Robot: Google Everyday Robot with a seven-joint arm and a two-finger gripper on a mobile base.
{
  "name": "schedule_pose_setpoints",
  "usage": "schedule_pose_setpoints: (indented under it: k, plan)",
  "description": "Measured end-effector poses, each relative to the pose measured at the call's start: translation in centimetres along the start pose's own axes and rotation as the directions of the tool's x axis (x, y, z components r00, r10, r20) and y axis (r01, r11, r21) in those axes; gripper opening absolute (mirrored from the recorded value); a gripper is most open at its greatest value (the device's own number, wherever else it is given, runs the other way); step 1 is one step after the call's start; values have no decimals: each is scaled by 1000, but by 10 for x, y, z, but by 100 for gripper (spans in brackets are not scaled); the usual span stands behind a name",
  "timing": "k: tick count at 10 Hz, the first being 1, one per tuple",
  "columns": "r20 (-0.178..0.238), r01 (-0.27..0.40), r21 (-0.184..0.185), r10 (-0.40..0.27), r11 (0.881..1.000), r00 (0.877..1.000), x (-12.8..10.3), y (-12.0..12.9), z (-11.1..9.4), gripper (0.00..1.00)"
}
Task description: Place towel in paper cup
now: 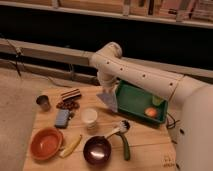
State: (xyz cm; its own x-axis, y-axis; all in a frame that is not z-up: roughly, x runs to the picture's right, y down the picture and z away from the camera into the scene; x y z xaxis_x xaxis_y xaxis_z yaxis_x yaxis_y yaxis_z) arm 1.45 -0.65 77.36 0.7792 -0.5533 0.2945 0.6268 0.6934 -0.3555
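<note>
A white paper cup (90, 118) stands upright near the middle of the wooden table (145, 147). My gripper (106, 89) hangs from the white arm, above and a little to the right of the cup. It is shut on a grey-blue towel (109, 100). The towel dangles in a pointed fold above the table, between the cup and the green tray (134, 100). The towel hangs apart from the cup.
The green tray holds an orange fruit (151, 112). A dark bowl (97, 150), a pale-handled brush, a green cucumber (122, 136), an orange bowl (45, 143) and a banana (71, 146) lie in front. A metal cup (43, 102), a blue sponge (62, 118) and a snack bar (71, 94) sit at the left.
</note>
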Motion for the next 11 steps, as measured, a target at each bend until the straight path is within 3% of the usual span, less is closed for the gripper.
schedule_pose_setpoints:
  k: [7, 11]
  plan:
    - [-45, 84, 83, -80, 993, 996, -15, -39, -49, 0]
    - [-51, 187, 120, -182, 975, 982, -67, -68, -72, 0]
